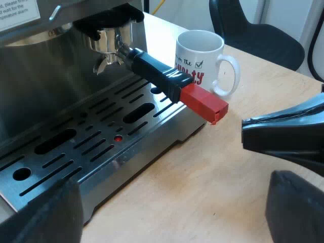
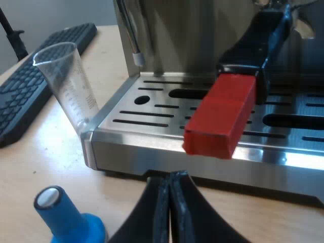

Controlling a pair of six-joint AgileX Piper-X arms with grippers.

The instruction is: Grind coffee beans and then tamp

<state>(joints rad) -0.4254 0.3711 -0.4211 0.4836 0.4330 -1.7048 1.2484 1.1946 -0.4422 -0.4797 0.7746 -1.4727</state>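
Left hand (image 1: 169, 215) hangs wide open and empty over the counter (image 1: 212, 182) at the front of the espresso machine (image 1: 40, 76). The holder (image 1: 152, 68) is locked in up there. Its red end (image 1: 203, 104) pokes out past the drip tray (image 1: 131, 158), near the mug (image 1: 200, 58). Right hand (image 2: 169, 182) sits just in front of that red end, fingers pinched shut on nothing. The measuring glass (image 2: 68, 88) stands against the tray's corner, and the blue tamper (image 2: 63, 215) is on the counter close beside the hand.

What I'd worry about: closed like that, the right hand would only shove the handle, not grab it. And if a grip slips while twisting the holder free, the swing could clip the mug or the glass.

Looks-wise: brushed slotted steel tray, shiny metal basket, boxy black handle, blocky matte red tip, glossy white mug, thin clear cone-shaped glass, smooth plastic tamper.
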